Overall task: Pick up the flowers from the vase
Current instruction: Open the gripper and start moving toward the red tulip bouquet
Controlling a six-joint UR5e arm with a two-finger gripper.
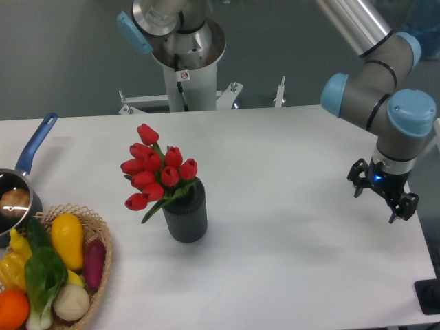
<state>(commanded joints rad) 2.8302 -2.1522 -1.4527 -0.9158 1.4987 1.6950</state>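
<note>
Flowers: red tulips standing in the vase, near the middle of the table, leaning toward the left and spreading wider than the mouth. Gripper hanging well apart, at the right side of the table, fingers spread wide and holding nothing. Judged as the very beginning: reaching not yet done. For a good grasp, better to come above the bunch and go down to the green stems just over the vase mouth, not to the buds, since soft buds probably slip or get squashed. Jaws to be kept wide until both sides of the stems are between the fingers, then closed gently. Lifting straight up along the vase axis seems wise; a sideways pull could tip the vase, which looks small and light. Also to consider: the tilt of the bunch, so the grasp point lies a little left of the vase center. As for containers: vase holding only the tulips; saucepan at the left edge with something pale brown inside, not clear what; basket at the lower left with yellow, purple, green, white and orange vegetables, touching each other.
</note>
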